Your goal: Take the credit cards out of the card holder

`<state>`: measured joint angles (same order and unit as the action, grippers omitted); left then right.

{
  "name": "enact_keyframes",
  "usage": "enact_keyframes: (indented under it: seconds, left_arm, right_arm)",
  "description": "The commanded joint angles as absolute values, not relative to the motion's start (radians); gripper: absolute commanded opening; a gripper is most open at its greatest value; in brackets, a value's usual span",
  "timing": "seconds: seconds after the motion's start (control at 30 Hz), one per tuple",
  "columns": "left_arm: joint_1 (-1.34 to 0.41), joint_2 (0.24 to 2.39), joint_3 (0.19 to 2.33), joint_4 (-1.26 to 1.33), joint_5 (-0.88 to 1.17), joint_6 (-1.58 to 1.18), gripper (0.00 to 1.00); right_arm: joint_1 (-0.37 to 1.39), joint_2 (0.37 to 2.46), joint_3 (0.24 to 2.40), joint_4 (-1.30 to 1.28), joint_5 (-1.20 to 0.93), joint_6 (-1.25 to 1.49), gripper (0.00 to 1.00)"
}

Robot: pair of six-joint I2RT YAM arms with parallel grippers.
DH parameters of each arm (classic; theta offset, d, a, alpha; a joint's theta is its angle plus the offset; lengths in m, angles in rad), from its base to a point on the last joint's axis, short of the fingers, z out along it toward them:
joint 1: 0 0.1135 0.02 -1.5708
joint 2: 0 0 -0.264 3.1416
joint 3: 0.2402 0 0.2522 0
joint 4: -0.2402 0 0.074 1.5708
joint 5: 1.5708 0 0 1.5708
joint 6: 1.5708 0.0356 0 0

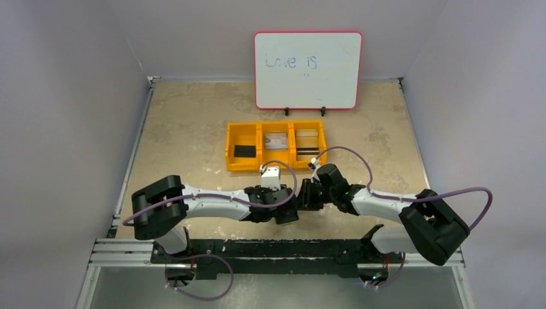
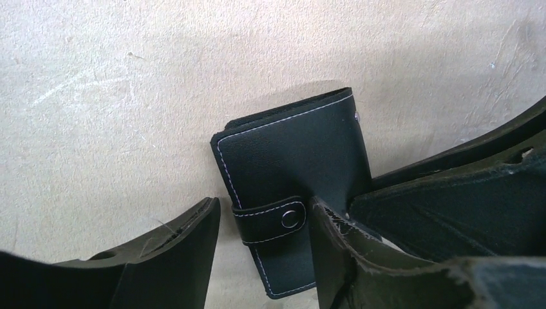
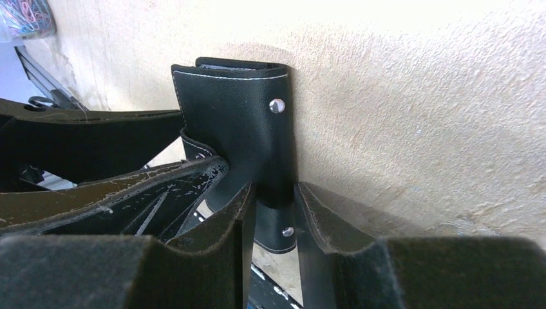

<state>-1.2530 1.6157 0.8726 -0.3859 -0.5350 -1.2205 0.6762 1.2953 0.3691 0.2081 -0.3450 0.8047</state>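
Note:
The card holder (image 2: 293, 151) is a black bifold wallet, closed, with its snap tab fastened, held against the table. My right gripper (image 3: 273, 190) is shut on one edge of it; the wallet (image 3: 235, 122) stands up ahead of the fingers. My left gripper (image 2: 263, 205) is open and straddles the tab side: its left finger (image 2: 174, 254) is clear of the wallet and its right finger (image 2: 344, 254) overlaps it. In the top view both grippers (image 1: 290, 209) (image 1: 310, 193) meet at the table's near middle and hide the wallet. No credit cards show at the wallet.
A yellow three-compartment tray (image 1: 275, 166) stands beyond the grippers, with a flat black rectangle (image 1: 244, 150) on the left and pale card-like pieces in the middle (image 1: 275, 140) and right (image 1: 308, 145) compartments. A whiteboard (image 1: 308, 69) stands at the back.

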Motion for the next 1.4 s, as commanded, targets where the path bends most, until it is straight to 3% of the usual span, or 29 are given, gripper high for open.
enact_keyframes:
  seconds: [0.0, 0.1, 0.23, 0.5, 0.63, 0.7, 0.83, 1.0, 1.13, 1.23, 1.3, 1.37]
  left_arm:
    - [-1.260, 1.635, 0.893, -0.436, -0.570, -1.225, 0.47]
    - [-1.264, 1.642, 0.905, -0.448, -0.575, -1.224, 0.31]
    - [-1.274, 1.638, 0.912, -0.462, -0.594, -1.229, 0.24]
    - [-1.278, 1.586, 0.871, -0.414, -0.588, -1.227, 0.27]
    - [-1.276, 1.551, 0.826, -0.359, -0.580, -1.228, 0.45]
    - [-1.276, 1.561, 0.838, -0.373, -0.584, -1.224, 0.48]
    - [-1.278, 1.620, 0.899, -0.438, -0.591, -1.216, 0.47]
    - [-1.291, 1.677, 0.973, -0.523, -0.622, -1.208, 0.33]
    - [-1.299, 1.674, 0.976, -0.521, -0.631, -1.210, 0.27]
    - [-1.299, 1.658, 0.966, -0.522, -0.642, -1.217, 0.27]
    - [-1.299, 1.645, 0.956, -0.517, -0.649, -1.219, 0.31]
    - [-1.299, 1.629, 0.945, -0.524, -0.662, -1.228, 0.38]
  right_arm:
    - [0.689, 1.325, 0.380, 0.122, -0.227, 0.791, 0.32]
    - [0.699, 1.331, 0.385, 0.117, -0.216, 0.796, 0.31]
    - [0.703, 1.330, 0.387, 0.104, -0.200, 0.804, 0.31]
    - [0.705, 1.339, 0.390, 0.101, -0.187, 0.804, 0.29]
    - [0.713, 1.335, 0.396, 0.120, -0.201, 0.782, 0.32]
    - [0.720, 1.335, 0.404, 0.136, -0.221, 0.766, 0.36]
    - [0.729, 1.349, 0.434, 0.161, -0.249, 0.747, 0.42]
    - [0.729, 1.389, 0.449, 0.166, -0.252, 0.750, 0.42]
    - [0.729, 1.405, 0.446, 0.191, -0.270, 0.756, 0.32]
    - [0.729, 1.397, 0.450, 0.169, -0.241, 0.759, 0.13]
    - [0.729, 1.387, 0.457, 0.140, -0.203, 0.759, 0.03]
    - [0.729, 1.376, 0.462, 0.116, -0.173, 0.763, 0.00]
